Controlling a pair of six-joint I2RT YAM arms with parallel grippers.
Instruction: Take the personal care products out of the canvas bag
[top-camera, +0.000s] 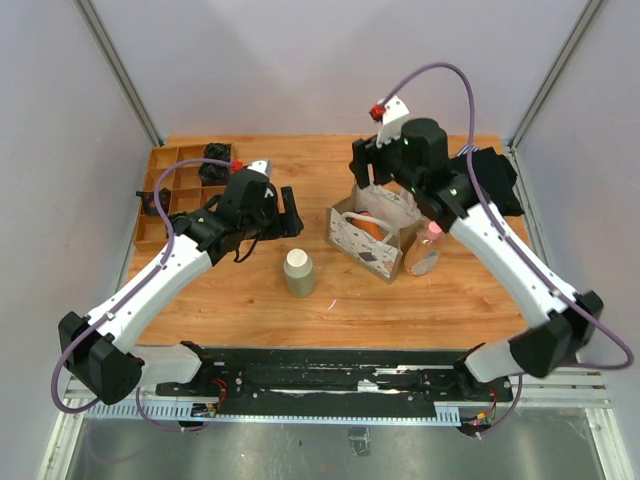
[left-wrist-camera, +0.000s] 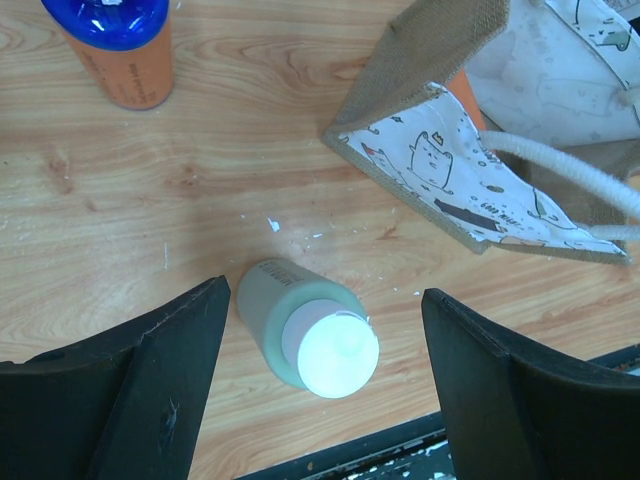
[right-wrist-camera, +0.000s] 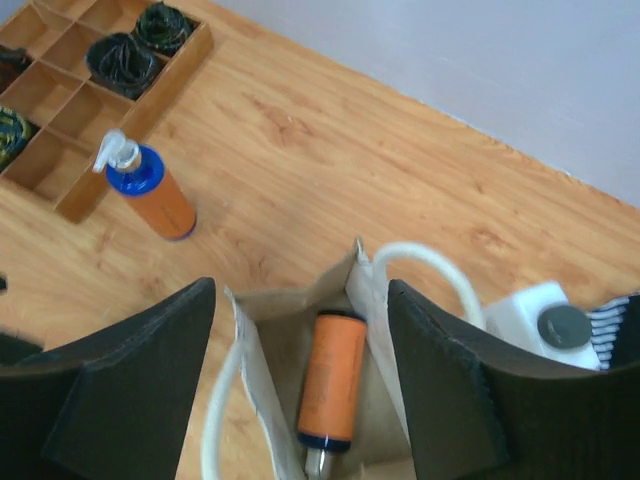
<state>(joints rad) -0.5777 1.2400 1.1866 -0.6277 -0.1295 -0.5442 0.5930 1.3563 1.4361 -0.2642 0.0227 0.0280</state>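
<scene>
Canvas bag (top-camera: 360, 245), one orange bottle (right-wrist-camera: 332, 385) inside, right gripper (right-wrist-camera: 300, 290) wide open, empty, above; left gripper (left-wrist-camera: 325, 290) likewise near olive bottle (left-wrist-camera: 290, 320).

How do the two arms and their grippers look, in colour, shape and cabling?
Both the left arm and the right arm have white links and black joints. A thin purple cable loops along each. Near each wrist is a small red part. The left gripper and right gripper are black, with broad wedge-shaped fingers.
</scene>
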